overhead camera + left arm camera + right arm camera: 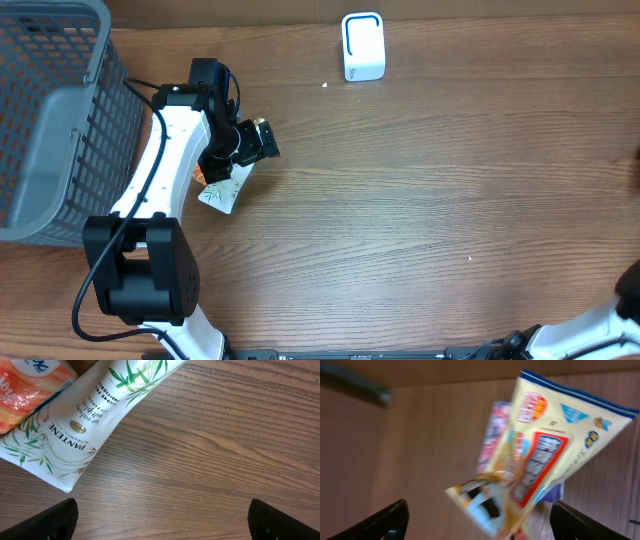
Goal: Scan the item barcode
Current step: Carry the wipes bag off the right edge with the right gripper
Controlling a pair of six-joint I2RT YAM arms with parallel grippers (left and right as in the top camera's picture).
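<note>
Near right: right claw (479,512) spread wide, glossy yellow snack packet (545,450) blurred between fingers, gripped by neither. Middle left: left claw (162,522) apart, hovering just beside white Pantene plastic tube (85,425) lying flat, orange packet (22,390) touching it. Step, probably: picking next item. Next: clamp tube, turn barcode toward small white box scanner (363,45) at far edge. Far left: grey mesh basket (95,130). Surface: brown wood-grain worktop (450,200); room unseen.

One basket (95,110), one scanner (363,45), one shampoo tube (85,425)
</note>
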